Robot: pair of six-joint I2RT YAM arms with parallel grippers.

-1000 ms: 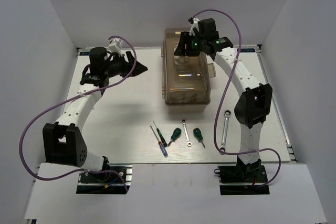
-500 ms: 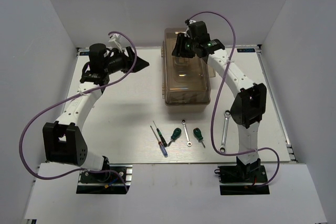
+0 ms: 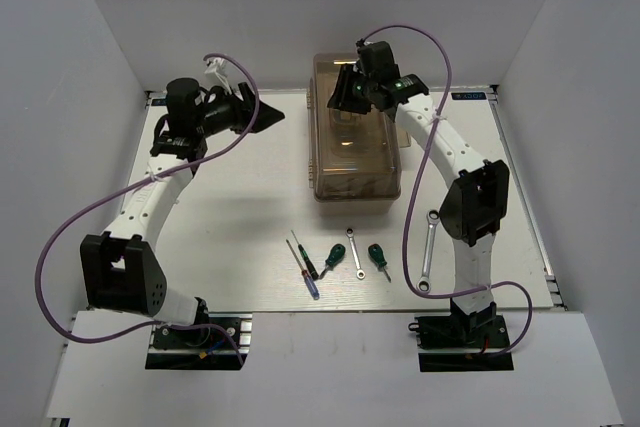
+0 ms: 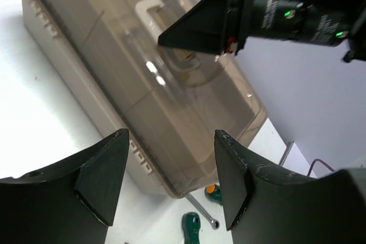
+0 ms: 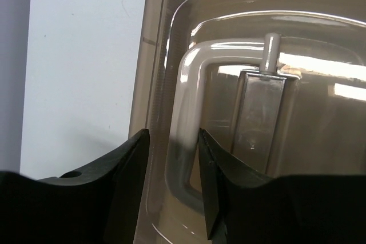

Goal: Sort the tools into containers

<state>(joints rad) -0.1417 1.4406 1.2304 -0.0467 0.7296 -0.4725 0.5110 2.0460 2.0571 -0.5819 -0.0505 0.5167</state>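
The toolbox (image 3: 355,142), with a translucent brown lid and white handle (image 5: 186,141), stands closed at the table's far middle. My right gripper (image 3: 347,93) hovers over its far end. In the right wrist view its open jaws (image 5: 171,181) straddle one bar of the handle. My left gripper (image 3: 272,117) is open and empty to the left of the box, pointing at it (image 4: 143,84). Near the front lie a thin screwdriver (image 3: 301,252), a blue-handled one (image 3: 309,277), two green screwdrivers (image 3: 332,258) (image 3: 377,256), a small wrench (image 3: 353,246) and a longer wrench (image 3: 428,247).
White walls close in the table at the left, right and back. The right arm's purple cable loops over the box's right side. In the left wrist view the right gripper (image 4: 200,24) hangs over the lid, with a green screwdriver (image 4: 191,224) below.
My right gripper has turned a little and is closing over the toolbox handle. My left gripper has shifted slightly farther back, still open.
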